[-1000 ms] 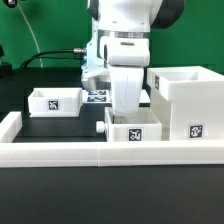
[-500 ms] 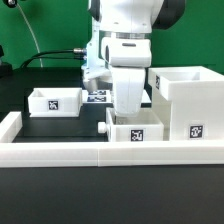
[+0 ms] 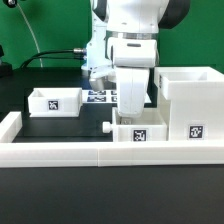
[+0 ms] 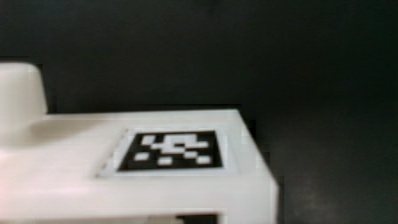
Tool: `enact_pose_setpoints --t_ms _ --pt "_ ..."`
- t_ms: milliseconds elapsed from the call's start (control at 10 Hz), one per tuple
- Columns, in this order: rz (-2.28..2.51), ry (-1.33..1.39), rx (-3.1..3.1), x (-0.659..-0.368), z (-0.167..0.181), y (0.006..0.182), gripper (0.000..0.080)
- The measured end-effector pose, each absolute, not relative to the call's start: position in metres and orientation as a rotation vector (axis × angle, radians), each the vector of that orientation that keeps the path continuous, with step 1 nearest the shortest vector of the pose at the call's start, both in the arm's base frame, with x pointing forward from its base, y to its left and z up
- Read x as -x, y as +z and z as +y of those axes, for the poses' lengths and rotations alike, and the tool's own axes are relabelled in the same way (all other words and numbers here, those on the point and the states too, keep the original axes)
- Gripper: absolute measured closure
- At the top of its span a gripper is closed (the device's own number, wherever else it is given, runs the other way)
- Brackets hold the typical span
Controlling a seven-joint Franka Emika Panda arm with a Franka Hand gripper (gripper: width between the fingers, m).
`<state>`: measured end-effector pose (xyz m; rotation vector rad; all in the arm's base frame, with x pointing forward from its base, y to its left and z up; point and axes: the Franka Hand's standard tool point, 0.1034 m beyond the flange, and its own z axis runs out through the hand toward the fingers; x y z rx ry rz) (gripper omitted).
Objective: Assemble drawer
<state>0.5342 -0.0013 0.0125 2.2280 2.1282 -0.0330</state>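
Observation:
The large boxy housing (image 3: 186,100) stands at the exterior view's right, with a tag on its front. One small open-top tray (image 3: 140,132) sits just left of it, against the front wall, with a white knob (image 3: 106,128) on its left end. My gripper (image 3: 134,118) reaches down into this tray and holds its wall. The fingertips are hidden by the tray. The wrist view shows the tray's white tagged face (image 4: 175,152) very close. A second small tray (image 3: 55,101) stands apart at the left.
The long low white border wall (image 3: 70,152) runs along the front and up the left side. The marker board (image 3: 99,96) lies flat behind the trays. A green backdrop and cables are at the back.
My gripper and the tray it holds have slid to the exterior view's right, closing the gap to the housing. The other tray has not moved, but the housing has turned slightly, its back shifting right.

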Motion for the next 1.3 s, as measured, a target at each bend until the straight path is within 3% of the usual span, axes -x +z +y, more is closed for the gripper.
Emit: enact_pose_setpoints --t_ms 1300 --pt "2.076 -0.041 -2.285 -0.535 0.010 0.013 0.0757"
